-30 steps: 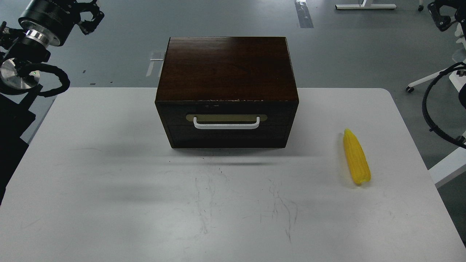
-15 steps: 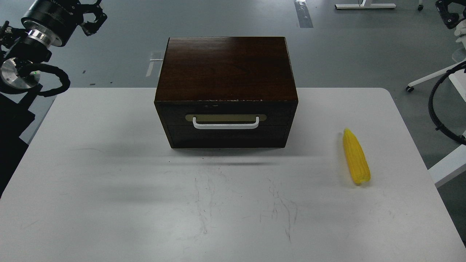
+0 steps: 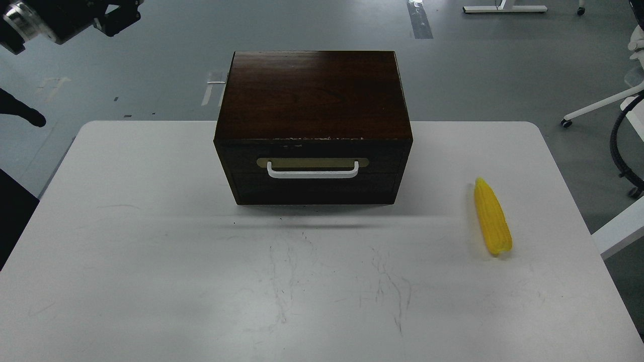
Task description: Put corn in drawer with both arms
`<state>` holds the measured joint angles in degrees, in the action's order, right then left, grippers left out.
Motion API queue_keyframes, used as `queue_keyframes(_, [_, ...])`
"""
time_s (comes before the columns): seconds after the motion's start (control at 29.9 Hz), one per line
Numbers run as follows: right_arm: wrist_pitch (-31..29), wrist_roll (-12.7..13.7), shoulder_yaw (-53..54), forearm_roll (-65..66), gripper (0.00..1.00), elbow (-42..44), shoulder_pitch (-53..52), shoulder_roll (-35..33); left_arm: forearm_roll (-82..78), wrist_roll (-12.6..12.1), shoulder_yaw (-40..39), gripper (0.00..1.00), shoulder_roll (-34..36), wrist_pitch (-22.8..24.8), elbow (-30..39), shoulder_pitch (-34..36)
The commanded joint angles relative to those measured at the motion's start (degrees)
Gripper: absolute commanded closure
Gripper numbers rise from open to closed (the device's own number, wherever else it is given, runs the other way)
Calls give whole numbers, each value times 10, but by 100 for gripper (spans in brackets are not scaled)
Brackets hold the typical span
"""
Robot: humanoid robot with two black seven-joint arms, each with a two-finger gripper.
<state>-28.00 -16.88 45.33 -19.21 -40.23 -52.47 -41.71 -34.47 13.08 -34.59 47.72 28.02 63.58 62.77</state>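
Note:
The yellow corn (image 3: 492, 217) lies on the white table (image 3: 151, 261) at the right, tip pointing away from me. The dark brown wooden box (image 3: 312, 95) stands at the table's back middle. Its drawer (image 3: 314, 187) is shut, with the white bar handle (image 3: 313, 174) facing me. My left arm shows only at the top left corner, far from the box; its gripper (image 3: 119, 14) is dark and cut by the frame edge, so its fingers cannot be told apart. My right gripper is out of view; only a black cable (image 3: 618, 151) shows at the right edge.
The table's rounded right edge is close to the corn. White chair legs (image 3: 598, 106) stand on the grey floor at the right. A strip of tape (image 3: 420, 20) marks the floor behind the box.
My left arm has lifted up and left, mostly out of the frame. My right gripper, seen earlier at the top right corner, has left the view. Corn and box have not moved.

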Motion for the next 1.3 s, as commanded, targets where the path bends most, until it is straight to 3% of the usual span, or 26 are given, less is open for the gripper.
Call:
queue_keyframes(0.0, [0,0,0,0,0,2,0,3,-139,0,1,10,3,0,96,24])
queue_keyframes(0.17, [0,0,0,0,0,4,1,5,-337,8,37,10,-11,0,178,60])
queue_keyframes(0.23, [0,0,0,0,0,4,1,5,-406,27,70,11,-40,0,205,79])
queue_keyframes(0.4, [0,0,0,1,0,6,0,2,-522,46,128,16,-69,0,248,116])
queue_keyframes(0.5, [0,-1,0,0,0,7,3,0,-594,51,156,20,-132,0,252,137])
queue_keyframes(0.6, [0,-2,0,0,0,7,8,0,-642,55,177,20,-152,0,252,140])
queue_keyframes(0.94, [0,-9,1,-1,0,17,31,0,-736,86,291,20,-167,0,228,150])
queue_keyframes(1.27, [0,-8,0,-1,0,48,25,0,-792,87,323,20,-184,0,206,168])
